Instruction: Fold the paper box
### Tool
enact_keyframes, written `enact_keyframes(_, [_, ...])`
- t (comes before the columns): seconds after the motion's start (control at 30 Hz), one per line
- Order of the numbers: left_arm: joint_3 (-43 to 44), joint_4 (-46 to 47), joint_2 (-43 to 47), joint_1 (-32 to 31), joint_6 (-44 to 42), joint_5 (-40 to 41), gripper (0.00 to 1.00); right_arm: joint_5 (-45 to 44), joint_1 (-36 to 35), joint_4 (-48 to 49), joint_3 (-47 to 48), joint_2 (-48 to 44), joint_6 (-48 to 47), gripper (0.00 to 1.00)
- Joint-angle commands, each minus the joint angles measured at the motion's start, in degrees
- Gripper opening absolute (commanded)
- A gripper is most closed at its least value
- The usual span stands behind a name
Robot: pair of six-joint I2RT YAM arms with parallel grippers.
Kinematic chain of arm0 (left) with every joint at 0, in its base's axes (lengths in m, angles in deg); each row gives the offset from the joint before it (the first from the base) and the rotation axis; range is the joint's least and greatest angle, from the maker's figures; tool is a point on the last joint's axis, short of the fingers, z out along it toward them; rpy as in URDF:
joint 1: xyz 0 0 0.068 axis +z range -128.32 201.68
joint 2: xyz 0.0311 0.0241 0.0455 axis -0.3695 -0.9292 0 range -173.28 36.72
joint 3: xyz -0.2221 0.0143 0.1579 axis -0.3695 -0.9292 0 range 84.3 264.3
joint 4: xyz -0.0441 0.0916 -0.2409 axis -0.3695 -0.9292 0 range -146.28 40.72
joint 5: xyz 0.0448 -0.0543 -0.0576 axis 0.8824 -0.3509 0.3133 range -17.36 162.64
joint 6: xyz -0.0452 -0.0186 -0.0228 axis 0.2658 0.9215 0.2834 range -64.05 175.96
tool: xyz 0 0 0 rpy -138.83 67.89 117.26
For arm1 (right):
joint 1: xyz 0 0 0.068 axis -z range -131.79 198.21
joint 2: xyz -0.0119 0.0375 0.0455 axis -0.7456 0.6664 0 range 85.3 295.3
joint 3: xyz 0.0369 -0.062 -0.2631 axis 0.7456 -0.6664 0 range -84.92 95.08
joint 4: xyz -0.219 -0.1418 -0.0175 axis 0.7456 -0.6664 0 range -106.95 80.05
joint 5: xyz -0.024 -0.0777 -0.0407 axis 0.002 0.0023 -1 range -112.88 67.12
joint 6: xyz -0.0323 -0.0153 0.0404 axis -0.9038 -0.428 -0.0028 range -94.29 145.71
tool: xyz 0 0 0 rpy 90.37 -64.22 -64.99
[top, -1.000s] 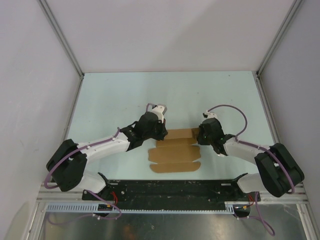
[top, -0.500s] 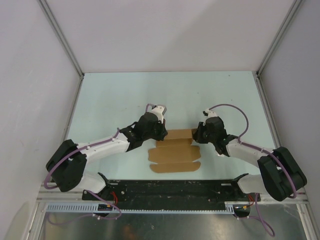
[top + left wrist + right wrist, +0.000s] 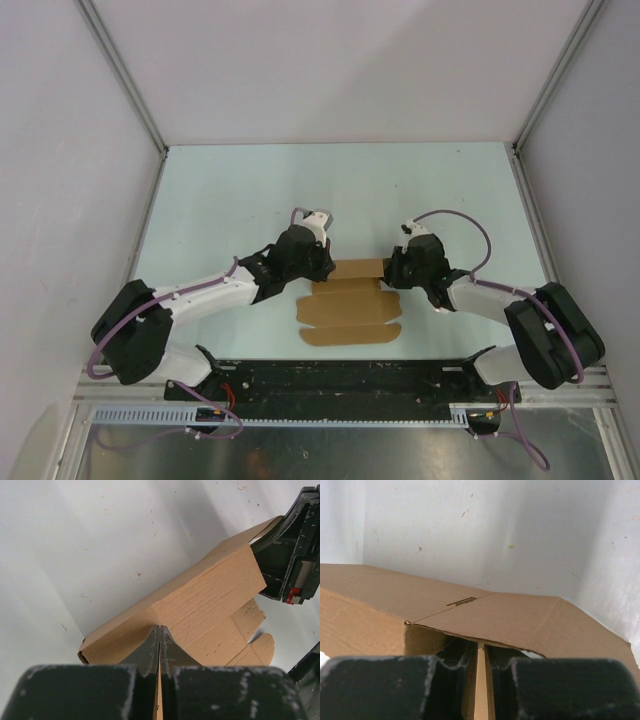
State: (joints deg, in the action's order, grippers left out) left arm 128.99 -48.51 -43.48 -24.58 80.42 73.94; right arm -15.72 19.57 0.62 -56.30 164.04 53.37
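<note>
The paper box (image 3: 350, 300) is brown cardboard, lying partly folded at the table's near middle, with flat panels and rounded tabs toward the front. Its rear strip (image 3: 360, 268) stands raised between the two grippers. My left gripper (image 3: 320, 270) is shut at the box's left end; in the left wrist view the fingertips (image 3: 160, 630) meet in front of the cardboard's flat face, and the folded panel (image 3: 200, 595) rises beyond them. My right gripper (image 3: 392, 272) is shut on the right end, with a cardboard flap (image 3: 481, 680) pinched between its fingers under the box's top panel (image 3: 520, 615).
The pale table (image 3: 250, 200) is enclosed by white walls at the left, back and right. A black rail (image 3: 340, 380) with the arm bases runs along the near edge. My right gripper's body (image 3: 295, 545) shows at the right edge of the left wrist view.
My right gripper has shifted slightly left and toward the box, pressing its end inward. The left gripper and the flat panels have stayed where they were.
</note>
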Motion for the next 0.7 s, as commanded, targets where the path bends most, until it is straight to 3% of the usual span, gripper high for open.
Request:
enact_keyframes(0.0, [-1.0, -1.3, 1.1, -0.06, 0.4, -0.16, 0.0, 1.89, -0.18, 3.49, -0.23, 1.59, 1.08, 0.14])
enact_keyframes(0.67, [-1.09, -1.39, 1.28, -0.06, 0.4, -0.25, 0.0, -0.74, -2.12, 3.23, -0.32, 6.69, 0.29, 0.14])
